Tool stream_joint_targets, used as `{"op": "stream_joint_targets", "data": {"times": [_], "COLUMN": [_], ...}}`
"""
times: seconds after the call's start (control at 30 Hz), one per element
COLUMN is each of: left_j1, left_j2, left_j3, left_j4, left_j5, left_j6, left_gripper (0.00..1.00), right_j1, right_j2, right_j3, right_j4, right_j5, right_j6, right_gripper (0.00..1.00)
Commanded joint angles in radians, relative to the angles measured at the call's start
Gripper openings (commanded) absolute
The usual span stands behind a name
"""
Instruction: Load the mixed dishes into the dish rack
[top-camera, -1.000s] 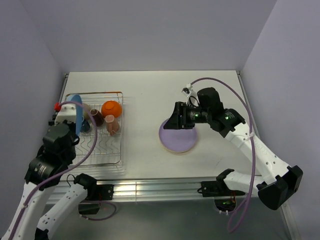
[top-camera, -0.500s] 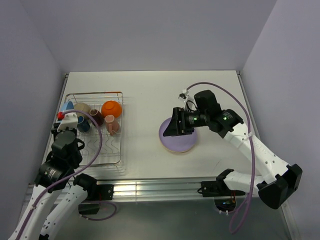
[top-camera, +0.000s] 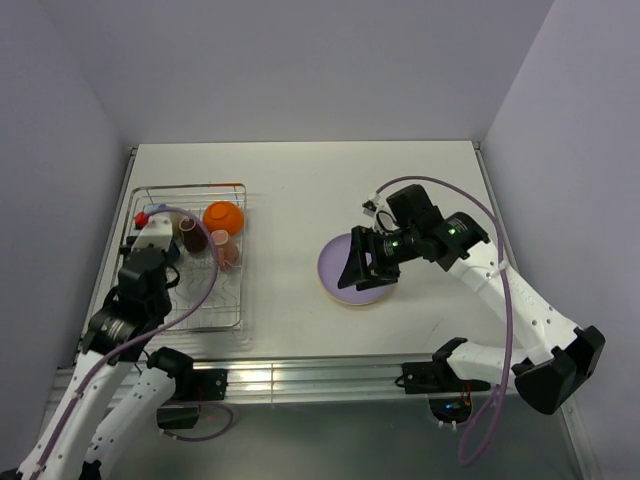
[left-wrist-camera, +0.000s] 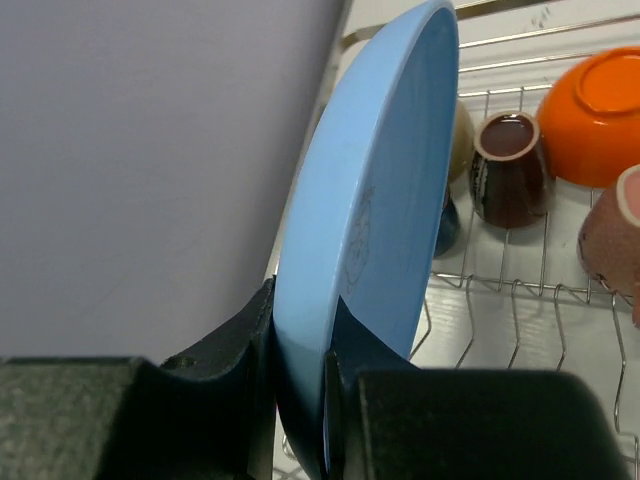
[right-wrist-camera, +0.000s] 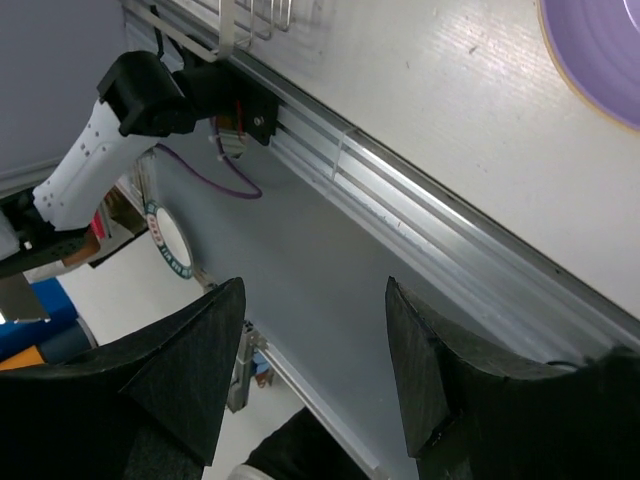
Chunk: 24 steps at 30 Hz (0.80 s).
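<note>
Table, white, carries the dish rack at its left end: silver wire, rectangular, with a wavy floor and raised sides. The blue plate, round, plain and matte, is held on edge and nearly upright at the rack's left side. Whether its rim rests on the wires cannot be told. The left gripper is clamped on its near rim, one finger against each face. The lilac plate lies flat on the table right of centre, well apart from the rack. The right gripper hangs over it, jaws spread wide with nothing between them. At the rack's far end sit an upturned orange bowl, a dark brown mug just beside it, and a pinkish mug nearer.
</note>
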Motion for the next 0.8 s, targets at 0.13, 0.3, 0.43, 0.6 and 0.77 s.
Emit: {"op": "stream_joint_targets", "data": {"times": [0.13,0.3,0.43,0.6,0.77], "left_j1": [0.506,0.618,0.658,0.673,0.673], "left_j2": [0.280,0.343,0.291,0.202,0.084], "left_j3": [0.140,0.236,0.222,0.170,0.138], "left_j4": [0.296,0.397,0.382,0.288,0.169], "left_j5": [0.578,0.641,0.737,0.867,0.766], "left_j6": [0.047,0.086,0.080,0.070,0.083], "left_gripper": [0.00,0.00,0.00,0.00,0.00], "right_j1": [0.006,0.006,0.006,0.006,0.006], "right_j2": [0.011,0.030,0.045,0.033,-0.007], "right_j3": [0.154,0.162,0.168,0.158,0.101], "right_j4": [-0.154,-0.184,-0.196,-0.176,-0.155], "right_j5": [0.046,0.061,0.044,0.020,-0.022], "right_j6": [-0.009,-0.004,-0.004,0.005,0.017], "right_gripper": [0.65,0.65,0.65,0.65,0.65]}}
